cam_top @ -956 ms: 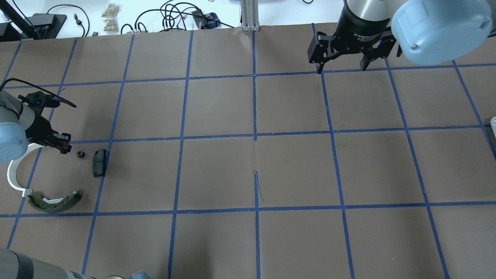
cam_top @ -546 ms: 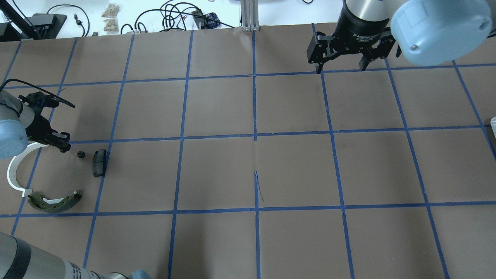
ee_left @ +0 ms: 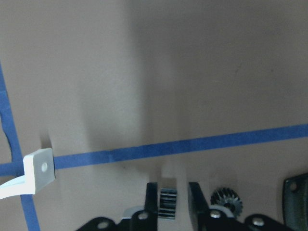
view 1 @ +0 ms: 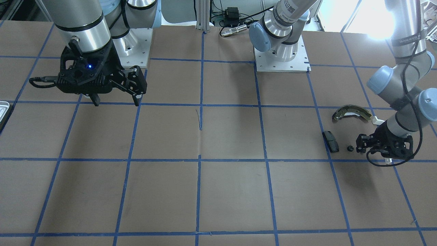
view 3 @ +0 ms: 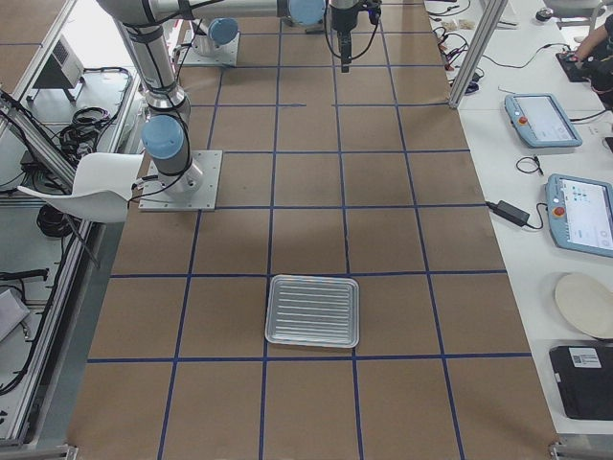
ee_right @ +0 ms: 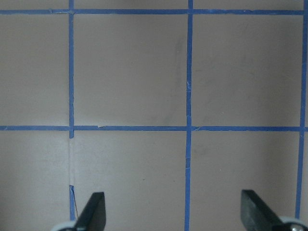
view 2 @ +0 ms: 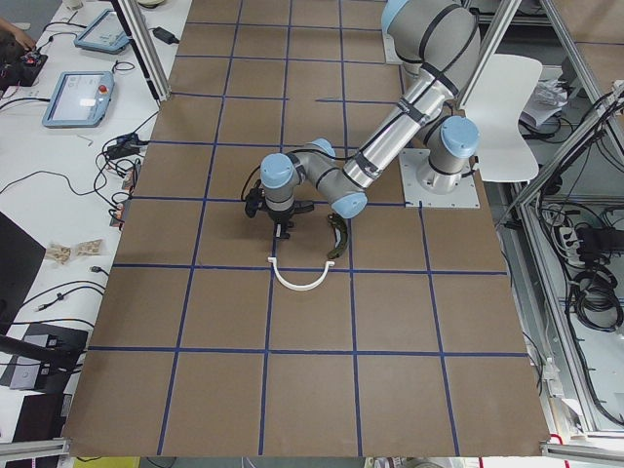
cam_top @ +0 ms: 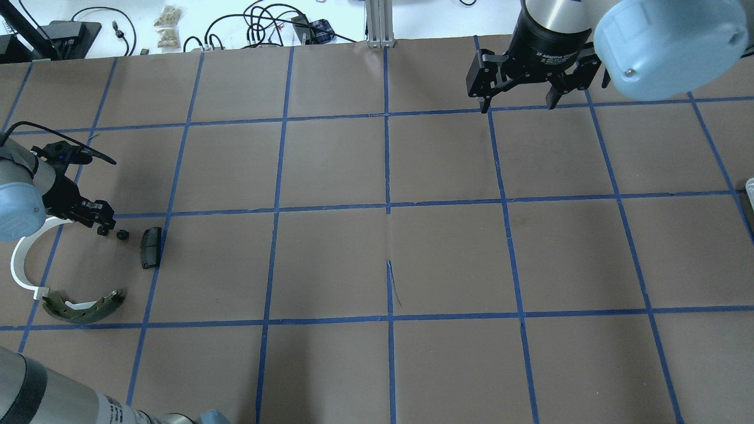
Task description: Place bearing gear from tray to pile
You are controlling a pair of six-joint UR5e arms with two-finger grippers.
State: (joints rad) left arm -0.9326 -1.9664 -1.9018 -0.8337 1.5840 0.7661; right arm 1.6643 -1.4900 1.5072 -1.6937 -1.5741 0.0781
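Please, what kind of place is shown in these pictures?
Likely a robotics lab: two robot arms bolted onto a table gridded with blue tape, and teach pendants on the side bench.

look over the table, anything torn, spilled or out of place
Only one thing: the brown paper cover has a short thin slit near the table's centre, beside the middle blue tape line. Nothing looks spilled or toppled.
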